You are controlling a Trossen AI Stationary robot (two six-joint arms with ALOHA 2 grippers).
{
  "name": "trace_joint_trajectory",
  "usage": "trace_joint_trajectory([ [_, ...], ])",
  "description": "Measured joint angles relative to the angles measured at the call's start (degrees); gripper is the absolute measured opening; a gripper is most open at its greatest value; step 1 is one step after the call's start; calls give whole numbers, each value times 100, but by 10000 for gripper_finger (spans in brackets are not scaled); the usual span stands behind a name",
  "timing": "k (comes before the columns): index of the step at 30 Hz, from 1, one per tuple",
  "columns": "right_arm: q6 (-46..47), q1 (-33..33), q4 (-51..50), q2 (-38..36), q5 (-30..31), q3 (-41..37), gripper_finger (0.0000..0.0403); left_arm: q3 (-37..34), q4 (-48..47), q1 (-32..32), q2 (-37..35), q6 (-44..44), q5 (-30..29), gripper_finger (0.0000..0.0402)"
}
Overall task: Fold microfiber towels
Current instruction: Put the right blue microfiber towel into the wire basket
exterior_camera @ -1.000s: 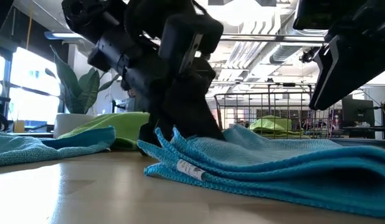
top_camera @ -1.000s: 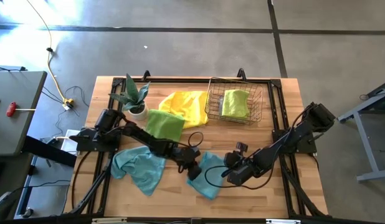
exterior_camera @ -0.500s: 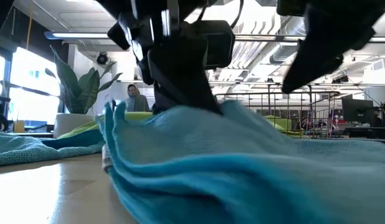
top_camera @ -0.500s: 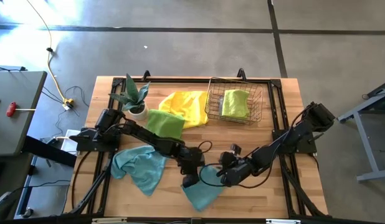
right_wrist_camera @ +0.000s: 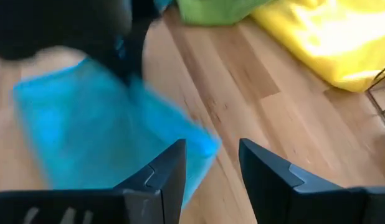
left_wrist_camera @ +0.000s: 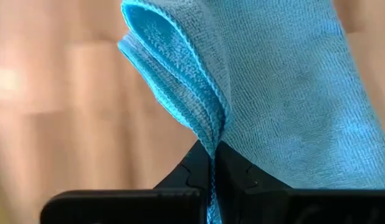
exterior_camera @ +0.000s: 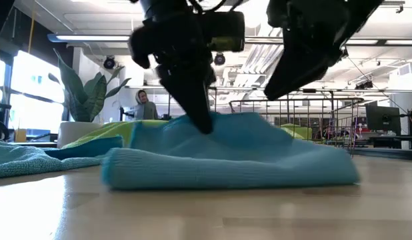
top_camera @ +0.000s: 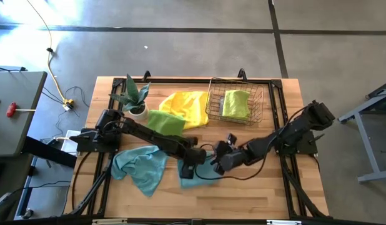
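Note:
A teal blue towel (top_camera: 197,177) lies folded over on the wooden table near its front middle; it also shows in the low view (exterior_camera: 233,157). My left gripper (top_camera: 188,169) stands over the towel's left part and is shut on it. My right gripper (top_camera: 218,164) is open and empty just right of it, above the towel's right end (right_wrist_camera: 86,118). A second teal towel (top_camera: 140,170) lies crumpled at the front left. A lime green towel (top_camera: 165,124) and a yellow towel (top_camera: 187,106) lie farther back. My left gripper pinches the teal towel's gathered hemmed edges (left_wrist_camera: 208,134), several layers, between its two fingers. In the low view the fingers (exterior_camera: 201,113) come from above, pointing down onto the towel's top. The towel rests on the table, slack and doubled over below them.
A wire mesh basket (top_camera: 237,115) holding a lime green cloth (top_camera: 235,103) stands at the back right. A potted plant (top_camera: 133,97) stands at the back left. Bare wood (top_camera: 255,194) shows along the front right. A person (exterior_camera: 145,105) shows far behind the table.
My left gripper has lifted the teal towel's edge, carried it toward the table's left and far side and still holds it, so the towel now lies folded over instead of spread out. My right gripper now stands clear above the towel.

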Motion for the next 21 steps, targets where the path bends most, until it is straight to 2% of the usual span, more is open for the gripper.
trace_joint_trajectory([
  [3,-445,-288,-239,-265,-605,-2,139,205,-285,2,-4,373,-600,1],
  [5,-803,-445,-430,-515,-757,-2,139,301,-436,0,-4,642,-906,1],
  [11,-2971,-633,-313,-1322,-1154,-2,139,399,-555,-16,-11,1585,-1538,1],
  [13,-3439,-702,-100,-1439,-1183,-1,139,399,-551,-39,-11,1773,-1800,1],
  [21,-3397,-1057,38,-1255,-1039,-2,139,399,-525,-239,-11,2425,-3227,1],
])
